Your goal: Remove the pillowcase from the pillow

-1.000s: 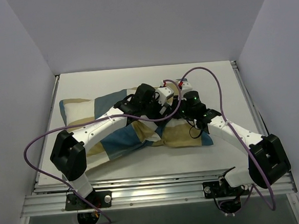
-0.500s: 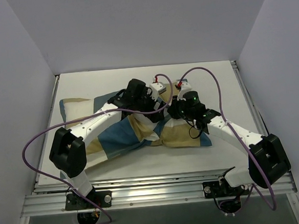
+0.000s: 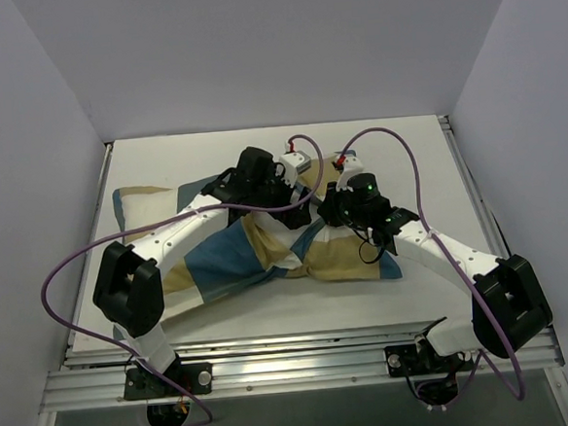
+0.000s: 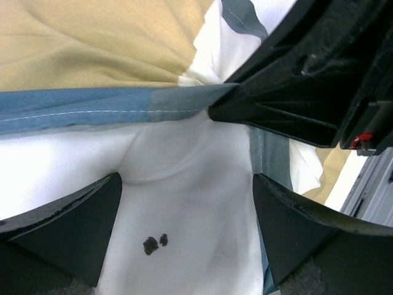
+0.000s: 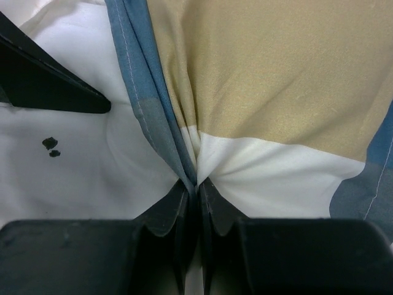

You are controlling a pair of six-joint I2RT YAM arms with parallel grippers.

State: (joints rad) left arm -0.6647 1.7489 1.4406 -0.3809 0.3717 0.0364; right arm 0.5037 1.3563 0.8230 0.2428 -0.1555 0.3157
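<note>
The pillowcase (image 3: pixel 219 261), in blue, tan and white blocks, lies bunched across the table. My right gripper (image 5: pixel 197 183) is shut on its blue edging (image 5: pixel 144 92), pinching a fold; it shows in the top view (image 3: pixel 329 210) at the cloth's middle. My left gripper (image 4: pixel 187 179) is open, its jaws wide apart over the bare white pillow (image 4: pixel 184 209), which has two small dark spots (image 4: pixel 153 244). In the top view the left gripper (image 3: pixel 306 185) sits just left of the right one. The pillow also shows in the right wrist view (image 5: pixel 73 160), beside the held edge.
The table (image 3: pixel 396 147) is walled in by grey panels at the left, back and right. A purple cable (image 3: pixel 395 132) loops above each arm. The right gripper's black body (image 4: pixel 307 80) sits close at the upper right of the left wrist view.
My left wrist has moved back and to the left, away from the right gripper. The right gripper has stayed shut on the cloth, almost in place.
</note>
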